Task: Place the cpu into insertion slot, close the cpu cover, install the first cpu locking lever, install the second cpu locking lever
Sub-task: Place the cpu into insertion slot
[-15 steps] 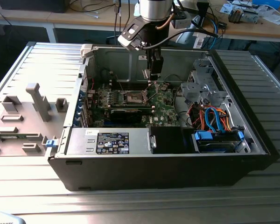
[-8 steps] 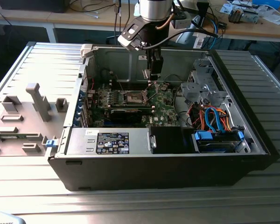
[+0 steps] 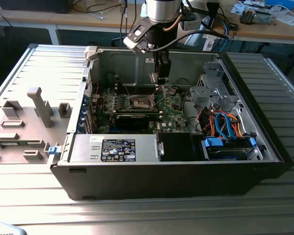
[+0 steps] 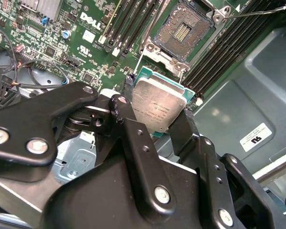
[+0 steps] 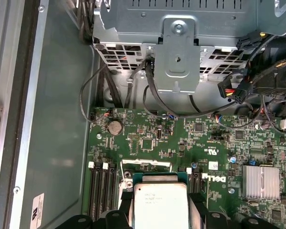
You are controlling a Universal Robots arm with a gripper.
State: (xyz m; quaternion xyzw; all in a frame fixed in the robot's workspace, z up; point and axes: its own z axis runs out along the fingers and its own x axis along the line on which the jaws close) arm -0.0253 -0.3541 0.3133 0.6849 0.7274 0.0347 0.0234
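gripper (image 4: 155,118): pressed onto the cpu (image 4: 157,102) at two opposite edges, so the metal top is left untouched and the chip is kept from tilting.
cpu: carried in the air over the green motherboard (image 4: 83,47), near the insertion slot (image 4: 183,31) and not yet seated.
insertion slot: left uncovered between the banks of memory slots (image 4: 133,21), its dark contact field exposed so that the chip can be received.

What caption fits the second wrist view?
The gripper holds the cpu, not yet in the empty insertion slot on the motherboard.
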